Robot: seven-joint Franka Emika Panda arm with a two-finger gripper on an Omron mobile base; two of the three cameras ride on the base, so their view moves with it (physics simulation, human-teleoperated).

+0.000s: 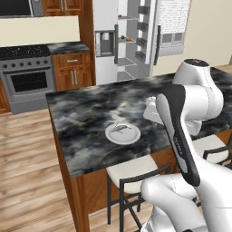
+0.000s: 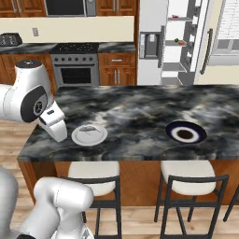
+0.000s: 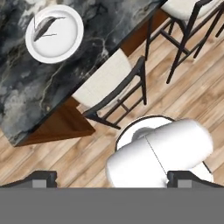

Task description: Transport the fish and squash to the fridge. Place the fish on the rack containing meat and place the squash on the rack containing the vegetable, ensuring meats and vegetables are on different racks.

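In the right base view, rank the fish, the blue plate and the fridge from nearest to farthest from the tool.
1. Fish, on the pale plate right beside the tool.
2. Blue plate, further right on the counter.
3. Fridge, across the kitchen behind the counter, door open.

In front of me the bench [image 2: 140,109] is a dark marbled slab on a wooden base; a round pale-grey plate [image 2: 89,135] sits near its front edge, with the fish [image 2: 87,129] lying on it; well apart to the right sits a dark-blue plate [image 2: 186,132] with a white ring inside its rim.
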